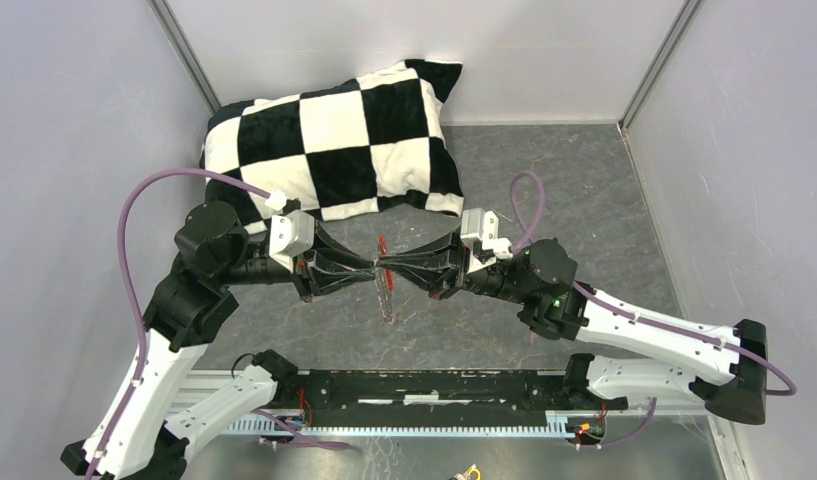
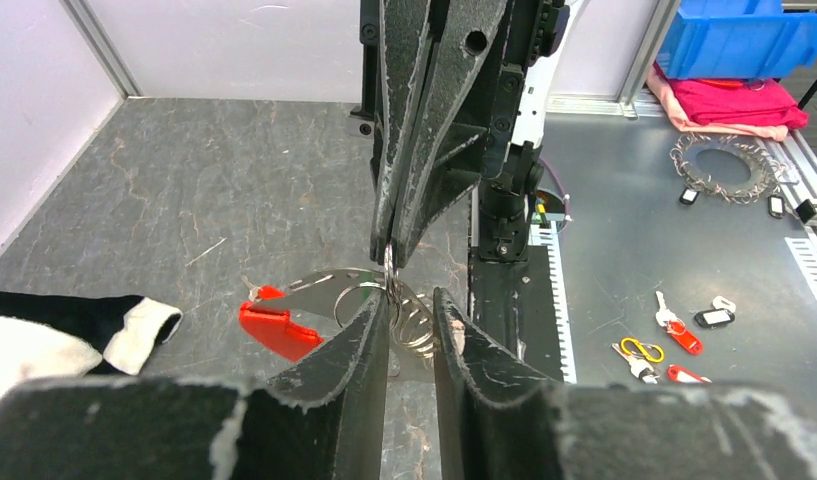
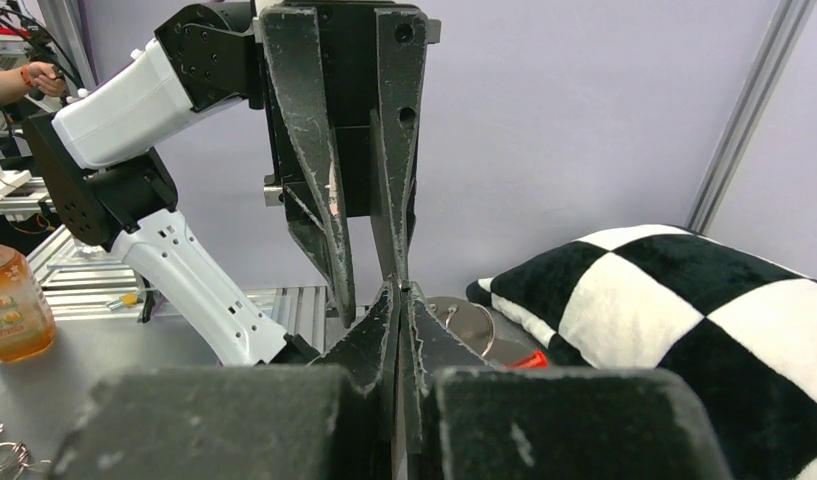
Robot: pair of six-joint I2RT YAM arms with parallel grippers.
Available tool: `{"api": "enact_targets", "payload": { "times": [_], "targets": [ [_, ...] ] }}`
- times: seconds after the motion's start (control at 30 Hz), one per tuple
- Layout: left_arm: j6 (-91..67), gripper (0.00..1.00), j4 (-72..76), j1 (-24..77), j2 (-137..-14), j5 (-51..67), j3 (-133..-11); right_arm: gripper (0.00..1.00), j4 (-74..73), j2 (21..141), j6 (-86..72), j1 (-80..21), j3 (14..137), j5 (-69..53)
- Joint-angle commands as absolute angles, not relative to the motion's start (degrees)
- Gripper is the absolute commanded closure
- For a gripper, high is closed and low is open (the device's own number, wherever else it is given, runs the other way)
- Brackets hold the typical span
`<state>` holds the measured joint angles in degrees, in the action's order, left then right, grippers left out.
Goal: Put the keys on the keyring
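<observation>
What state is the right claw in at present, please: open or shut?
Shut: on the right claw the fingers meet at the tips with no gap, pinching the keyring.

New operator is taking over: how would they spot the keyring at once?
Find the checkered pillow at the back; just in front, the left tool and right tool meet tip to tip. Between those tips is the keyring: silvery loops joined to a bright red fob, unlike the black tools around it.

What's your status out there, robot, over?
Right gripper shut on the keyring. Left gripper open, tips at the ring. Keys not made out. Checkered pillow behind, not touching.
</observation>
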<state>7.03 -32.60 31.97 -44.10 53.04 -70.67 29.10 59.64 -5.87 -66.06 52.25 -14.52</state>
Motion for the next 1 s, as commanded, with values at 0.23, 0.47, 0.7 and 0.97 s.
{"api": "enact_targets", "payload": {
  "times": [0.23,0.47,0.7,0.97],
  "targets": [
    [5.8,0.83,-30.5,32.0,-43.4,54.6,-71.1,0.99,31.2,61.1,-3.6,-67.5,54.9,-12.8],
    [15.7,0.98,-38.1,32.0,-43.3,52.5,-72.2,0.89,21.2,61.2,-2.4,-67.2,59.1,-12.4],
    [32.2,0.98,-49.9,32.0,-45.2,51.1,-75.2,0.55,-15.2,67.6,7.1,-65.3,79.9,-24.7],
    [43.6,0.98,-57.5,32.0,-49.2,50.1,-78.1,0.54,-35.7,74.6,15.1,-65.3,94.8,-26.0]
  ]
}}
